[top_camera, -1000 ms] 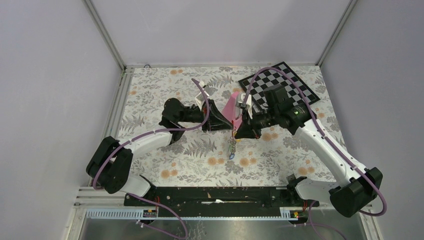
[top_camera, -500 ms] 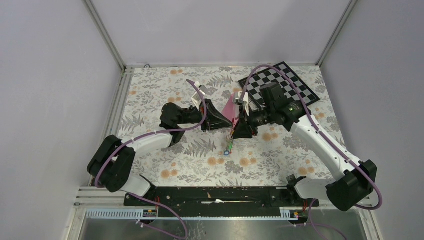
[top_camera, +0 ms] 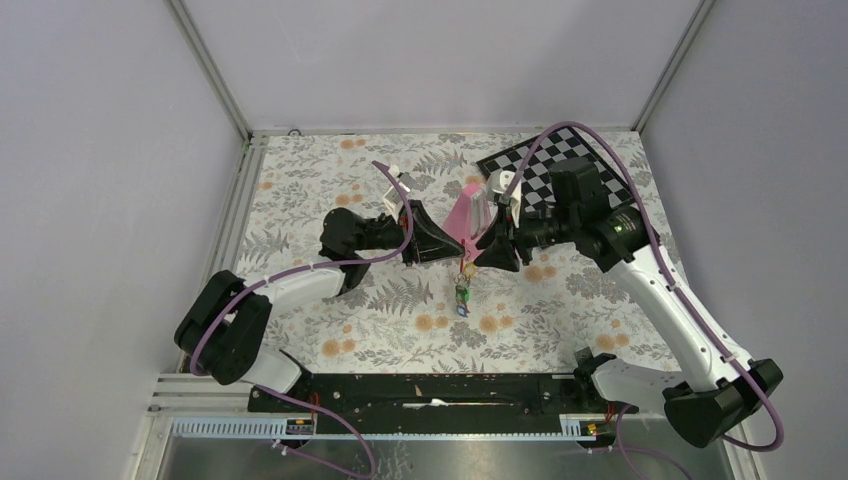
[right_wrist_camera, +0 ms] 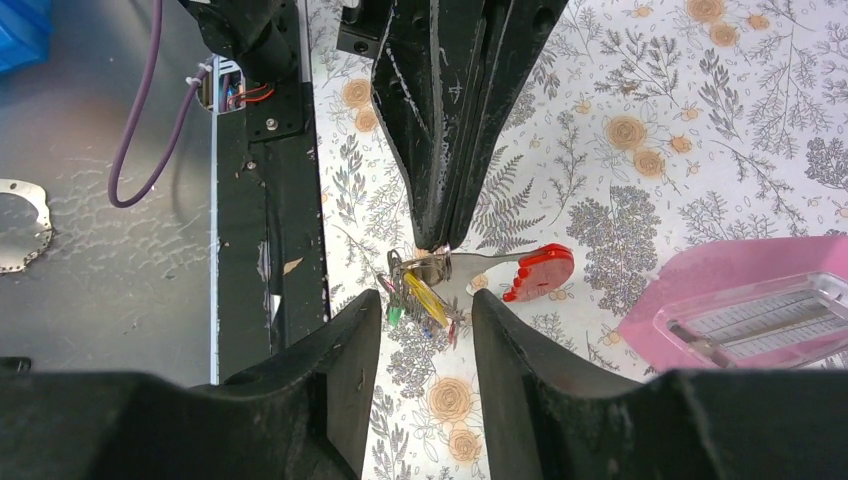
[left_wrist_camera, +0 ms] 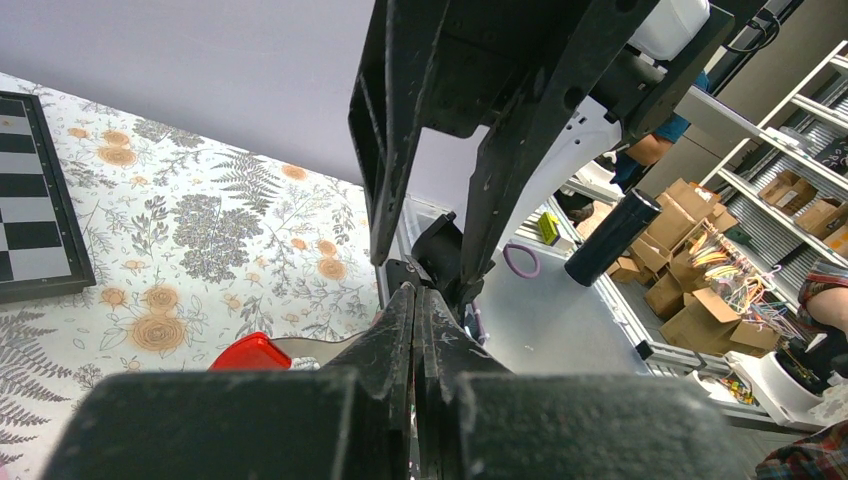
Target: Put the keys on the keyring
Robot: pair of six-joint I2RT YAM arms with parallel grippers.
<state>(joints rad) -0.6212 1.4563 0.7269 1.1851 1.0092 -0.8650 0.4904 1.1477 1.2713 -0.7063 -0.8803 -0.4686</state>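
Top view: the left pincer [top_camera: 458, 254] clamps the keyring [top_camera: 466, 267] above mid-counter [top_camera: 330, 300]; the keys [top_camera: 462, 297] hang at 6 o'clock.
Left wrist: its jaws are shut.
Right wrist: the right pincer [right_wrist_camera: 425, 305] is parted and empty. Bring it back in to the keyring and close it.

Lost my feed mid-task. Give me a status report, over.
Left gripper shut on the keyring. Right gripper open, holding nothing. Keys bunched at its grey end. Pink metronome beside, not blocking.

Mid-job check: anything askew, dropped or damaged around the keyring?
Nothing stands out. The left hand is shut on the keyring, the keys hang bunched from it, and the right hand is open beside them, holding nothing.
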